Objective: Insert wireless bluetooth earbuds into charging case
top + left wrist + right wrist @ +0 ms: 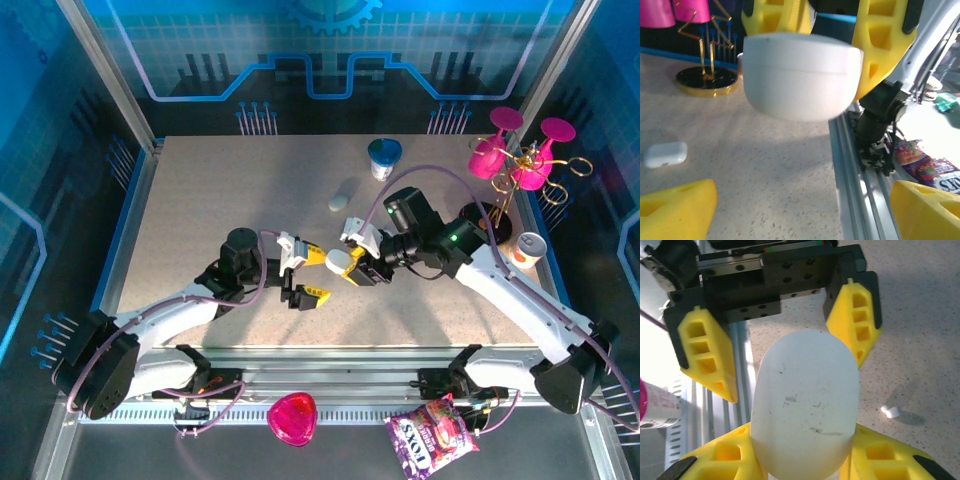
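Right wrist view: right tool (805, 460) clamps charging case (805, 400) aloft, lid seemingly shut; left tool (308, 274) gapes wide opposite. One earbud (891, 411) lies loose on desk (920, 300) (well apart). Next, probably: lid opened.

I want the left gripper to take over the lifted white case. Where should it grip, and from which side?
Probably the free rounded end of the white case, beyond the fingers of the right gripper. Come end-on from opposite, where the open left gripper faces it, closing on its two sides.
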Robot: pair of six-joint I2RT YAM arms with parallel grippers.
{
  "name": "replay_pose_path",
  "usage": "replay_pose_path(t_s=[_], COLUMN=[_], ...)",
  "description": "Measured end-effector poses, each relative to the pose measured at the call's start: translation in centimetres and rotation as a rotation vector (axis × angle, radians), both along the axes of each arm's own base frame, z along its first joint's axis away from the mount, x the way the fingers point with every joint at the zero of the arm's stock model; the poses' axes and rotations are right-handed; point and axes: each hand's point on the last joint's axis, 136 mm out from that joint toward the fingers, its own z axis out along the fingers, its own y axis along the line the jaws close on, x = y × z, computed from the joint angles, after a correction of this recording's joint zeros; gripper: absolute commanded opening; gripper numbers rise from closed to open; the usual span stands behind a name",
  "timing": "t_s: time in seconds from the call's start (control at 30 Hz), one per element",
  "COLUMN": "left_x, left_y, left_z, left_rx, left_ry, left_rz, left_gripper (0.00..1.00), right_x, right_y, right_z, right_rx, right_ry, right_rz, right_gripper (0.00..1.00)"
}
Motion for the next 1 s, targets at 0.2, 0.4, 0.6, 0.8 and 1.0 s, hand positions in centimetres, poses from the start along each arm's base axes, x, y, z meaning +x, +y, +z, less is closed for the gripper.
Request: replay_pose_path(t_s=[0.2, 0.4, 0.6, 0.8, 1.0], left_x=[-1.2, -1.4, -1.2, -1.1, -1.2], left_y=[-0.5, -0.7, -0.9, -0.9, -0.9], left_z=[1.7, 3.0, 2.8, 3.0, 3.2], left_rx=[-0.053, -0.100, -0.107, -0.114, -0.120], left_ry=[0.014, 0.012, 0.063, 0.079, 0.087], left_rz=[-0.072, -0.097, -0.100, -0.099, -0.102], left_gripper=[0.75, 0.66, 0.56, 0.51, 0.60], right_x=[-0.6, -0.4, -0.5, -0.7, -0.8], right_y=[0.3, 0.6, 0.8, 1.0, 1.1], right_z=[-0.1, -0.1, -0.3, 0.0, 0.1], right_rx=[-0.010, -0.003, 0.003, 0.013, 0.015], right_ry=[0.003, 0.000, 0.010, 0.008, 0.007], right_rz=[0.024, 0.029, 0.042, 0.057, 0.062], right_gripper=[0.32, 0.31, 0.31, 0.31, 0.30])
